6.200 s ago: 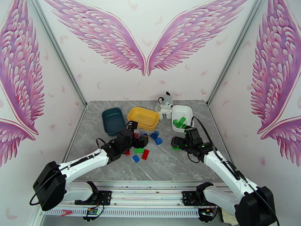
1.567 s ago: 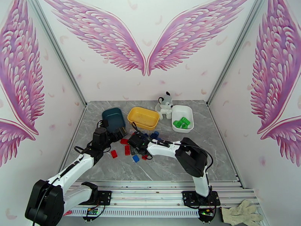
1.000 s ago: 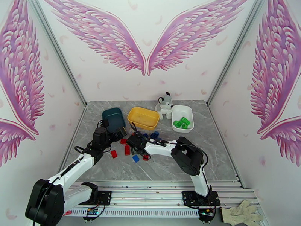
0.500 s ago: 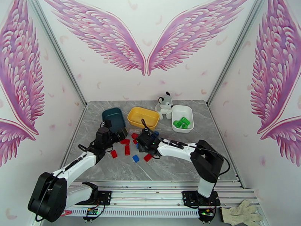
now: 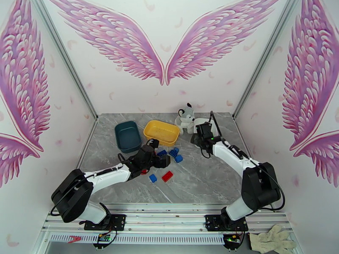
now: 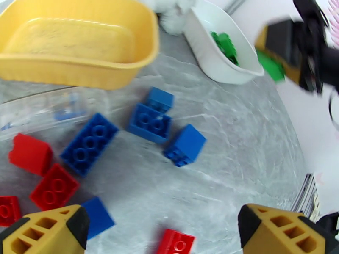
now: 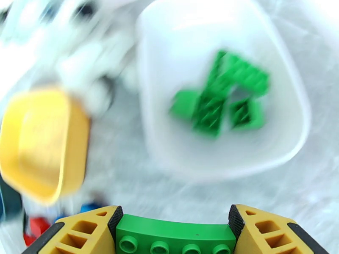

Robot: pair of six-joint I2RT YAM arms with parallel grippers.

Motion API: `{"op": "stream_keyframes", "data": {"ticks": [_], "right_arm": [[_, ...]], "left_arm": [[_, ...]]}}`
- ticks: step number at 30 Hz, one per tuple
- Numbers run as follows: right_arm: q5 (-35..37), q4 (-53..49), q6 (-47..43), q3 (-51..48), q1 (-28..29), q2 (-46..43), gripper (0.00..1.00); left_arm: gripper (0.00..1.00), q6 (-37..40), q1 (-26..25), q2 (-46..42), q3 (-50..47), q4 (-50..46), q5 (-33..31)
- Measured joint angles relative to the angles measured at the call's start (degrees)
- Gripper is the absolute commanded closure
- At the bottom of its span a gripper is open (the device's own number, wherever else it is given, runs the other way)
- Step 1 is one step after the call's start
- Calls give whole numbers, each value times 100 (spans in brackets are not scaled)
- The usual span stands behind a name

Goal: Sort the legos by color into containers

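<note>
Between the right jaws sits a green brick (image 7: 176, 238), gripped end to end; ahead of them lies the white tub (image 7: 292, 136), greens (image 7: 220, 102) inside. Better to bring the brick over the tub's middle and release low. The left jaws gape wide above blue bricks (image 6: 150, 122) and red bricks (image 6: 54, 191) on the table (image 6: 237, 136).

White walls (image 5: 169, 98) with pink wing murals (image 5: 123, 43); grey marble tabletop (image 5: 203, 183); aluminium corner posts (image 5: 63, 56).

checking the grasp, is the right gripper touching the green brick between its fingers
Touching. The right wrist view shows the green brick wedged between both fingers of the right gripper, no gap either side.
</note>
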Motion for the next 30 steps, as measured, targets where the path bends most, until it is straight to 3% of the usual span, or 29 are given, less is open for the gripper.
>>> {"op": "stream_keyframes", "data": {"ticks": [8, 14, 21, 30], "right_arm": [[138, -669, -24, 1805, -310, 1329, 21], [144, -1043, -17, 1950, -323, 1429, 18], [-555, -841, 87, 905, -74, 184, 22], [-1117, -522, 129, -354, 1255, -1252, 22]], "left_arm": [[3, 293, -212, 39, 166, -289, -382], [3, 376, -212, 35, 166, -422, -568], [9, 529, -236, 37, 297, -706, -656], [15, 837, -372, 306, 929, -1320, -713]]}}
